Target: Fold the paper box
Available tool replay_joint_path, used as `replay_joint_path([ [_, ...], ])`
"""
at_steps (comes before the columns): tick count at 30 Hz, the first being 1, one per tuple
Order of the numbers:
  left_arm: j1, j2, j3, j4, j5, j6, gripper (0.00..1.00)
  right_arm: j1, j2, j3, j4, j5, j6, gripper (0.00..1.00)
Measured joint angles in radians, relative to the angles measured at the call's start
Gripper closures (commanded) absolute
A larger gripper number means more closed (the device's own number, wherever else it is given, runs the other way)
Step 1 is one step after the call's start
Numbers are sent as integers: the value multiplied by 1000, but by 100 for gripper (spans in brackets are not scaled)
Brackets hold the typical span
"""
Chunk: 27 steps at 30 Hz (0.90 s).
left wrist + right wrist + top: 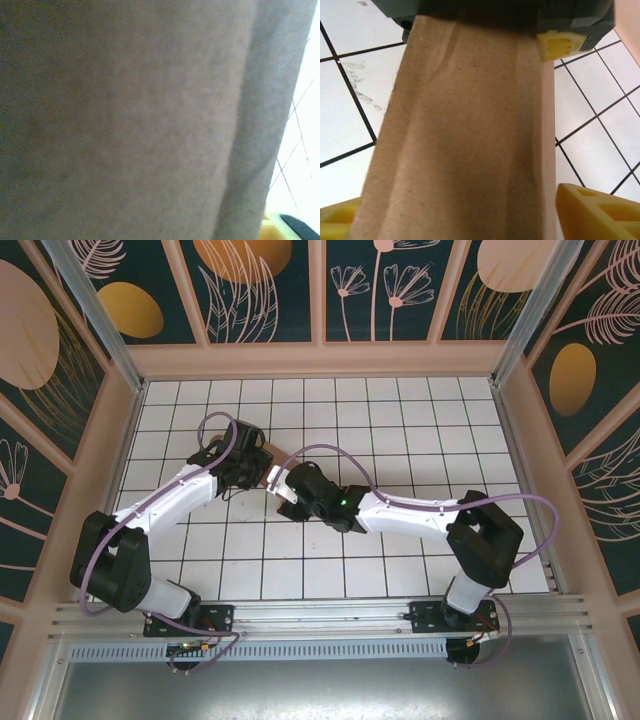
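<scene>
Position: paper box (465,140) lies mid-worktop (400,420), between the two arms where they meet. Its long axis runs from the right tool (283,492) straight toward the left tool (250,462), which looks clamped on the far end. The right tool's yellow fingers (600,210) straddle the near end, one on each side of the panel; whether they pinch it cannot be told. Judgement: the right tool is the one placed to act, closing across the width, square to the long edges.

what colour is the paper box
Plain brown, no print; the cardboard paper box shows best in the right wrist view.
</scene>
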<state>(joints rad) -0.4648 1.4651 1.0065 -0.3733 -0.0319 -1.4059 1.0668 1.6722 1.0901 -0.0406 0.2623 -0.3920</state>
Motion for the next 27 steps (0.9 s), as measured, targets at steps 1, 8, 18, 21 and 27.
replay_joint_path([
  [1, 0, 0, 0, 3, -5, -4, 65, 0, 5, 2, -2, 6, -10, 38],
  [8, 3, -10, 0, 2, 8, -27, 45, -16, 3, 3, 1, 27, -79, 61],
  [18, -9, -94, 21, 2, 65, 52, 30, -171, -49, 5, -53, -182, -114, 64],
  [21, -9, -148, 23, 5, 77, 137, 30, -231, -59, 21, -94, -287, -150, 65],
  [27, -8, -312, -7, 71, 134, 309, 30, -324, -60, 83, -219, -499, -233, 64],
])
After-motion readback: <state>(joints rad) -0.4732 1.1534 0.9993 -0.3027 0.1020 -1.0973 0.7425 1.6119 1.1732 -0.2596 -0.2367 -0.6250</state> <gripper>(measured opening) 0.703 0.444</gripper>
